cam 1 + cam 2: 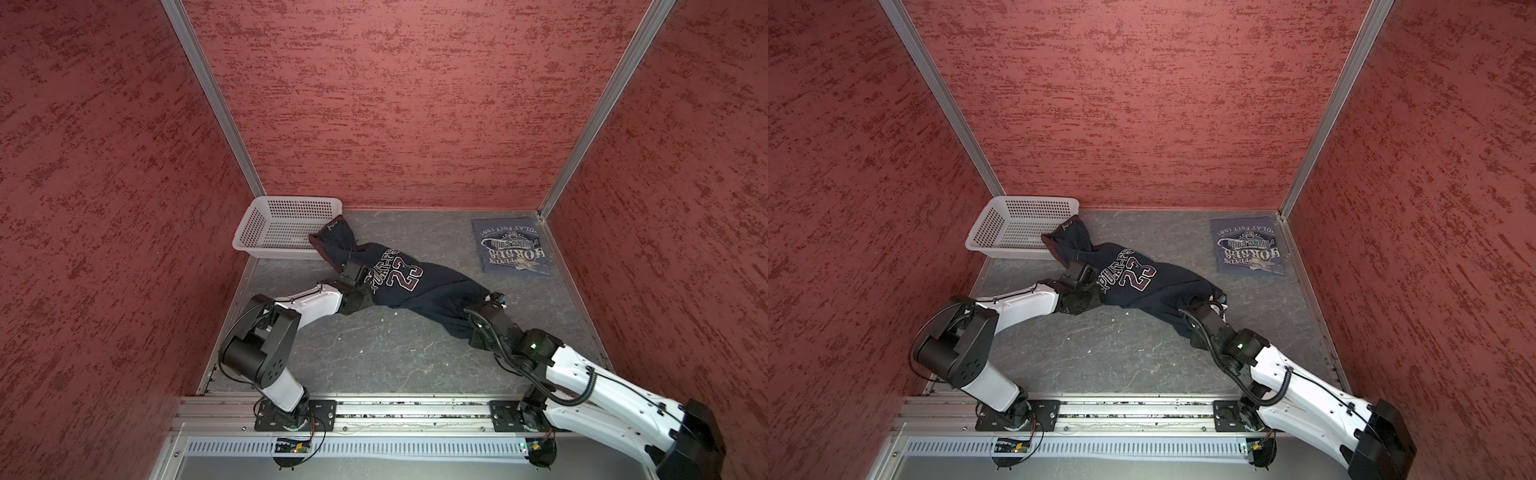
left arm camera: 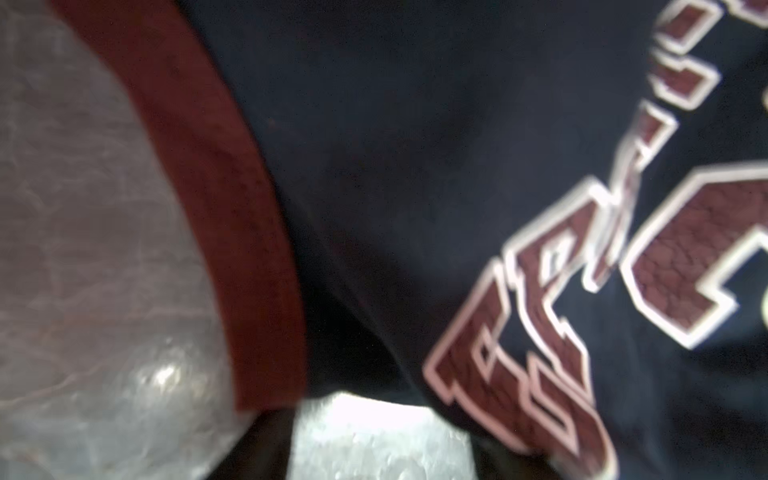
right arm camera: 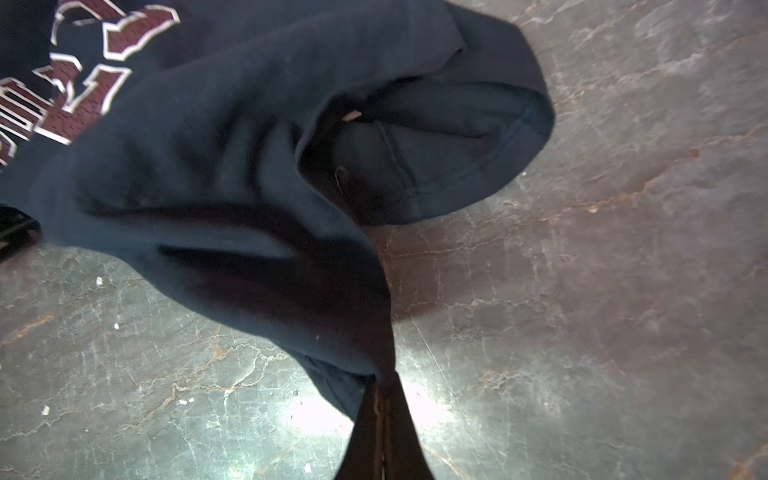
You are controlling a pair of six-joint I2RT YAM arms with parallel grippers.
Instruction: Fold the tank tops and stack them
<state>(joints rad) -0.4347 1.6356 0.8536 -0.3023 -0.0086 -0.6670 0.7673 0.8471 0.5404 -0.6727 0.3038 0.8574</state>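
Note:
The dark navy tank top [image 1: 432,286] [image 1: 1163,282] with maroon trim and a "23" print lies stretched and rumpled across the table, one end draped over the basket's corner. My left gripper [image 1: 348,267] [image 1: 1077,266] sits low at its armhole beside the lettering. In the left wrist view its fingers [image 2: 253,449] stand apart with bare table between them, the maroon trim [image 2: 232,208] just ahead. My right gripper [image 1: 496,298] [image 3: 382,386] is shut on the top's hem corner [image 3: 353,332]. The slate-blue tank top [image 1: 513,249] [image 1: 1250,247] lies folded at the back right.
A white perforated basket [image 1: 266,232] [image 1: 1000,224] stands in the back left corner. Red textured walls close the table on three sides. An aluminium rail [image 1: 415,415] carrying both arm bases runs along the front edge. Small white crumbs dot the grey marbled table [image 1: 374,353].

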